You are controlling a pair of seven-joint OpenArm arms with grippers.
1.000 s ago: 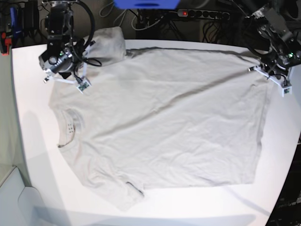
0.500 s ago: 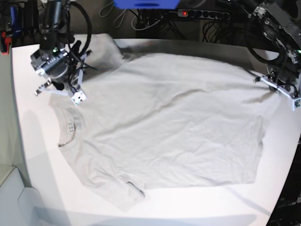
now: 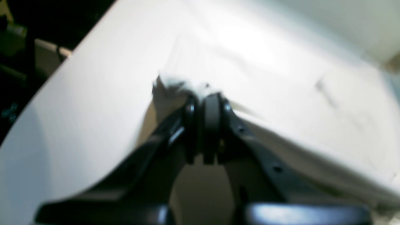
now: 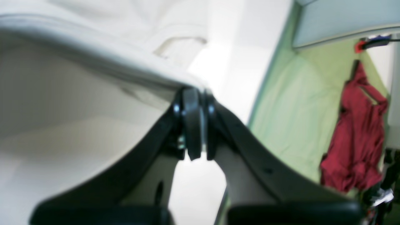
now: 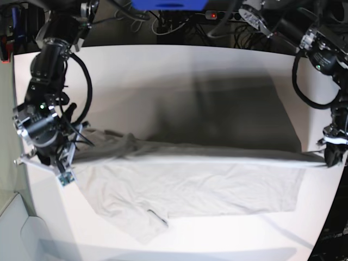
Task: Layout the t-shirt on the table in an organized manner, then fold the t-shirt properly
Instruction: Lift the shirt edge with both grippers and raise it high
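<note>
— What are the pincers doing right now?

— Both are clamped tight on cloth. The left gripper (image 3: 204, 103) is pinching a bunched bit of the shirt's (image 5: 190, 185) hem corner, jaws pressed together with fabric poking out past the tips. The right gripper (image 4: 193, 100) is nipping the shirt's edge at the shoulder end, jaws just as tight.

— And from the room?

— The left gripper (image 5: 333, 155) is hanging over the table's (image 5: 163, 70) right edge, the right gripper (image 5: 51, 160) near the left edge. Between them the lifted edge is stretching in a taut line across the table, casting a wide shadow on the bare far part. The near half of the shirt is lying flat toward the near edge, one sleeve pointing at the near-left corner.

— So which step is this?

— I'd say the first lengthwise fold: carrying the far side over onto the near side.

— What's next, then?

— Probably bringing both grippers toward the near edge at an even pace, lowering the raised edge onto the near one, then letting go. If one side is lagging, the fold could be landing skewed.
</note>
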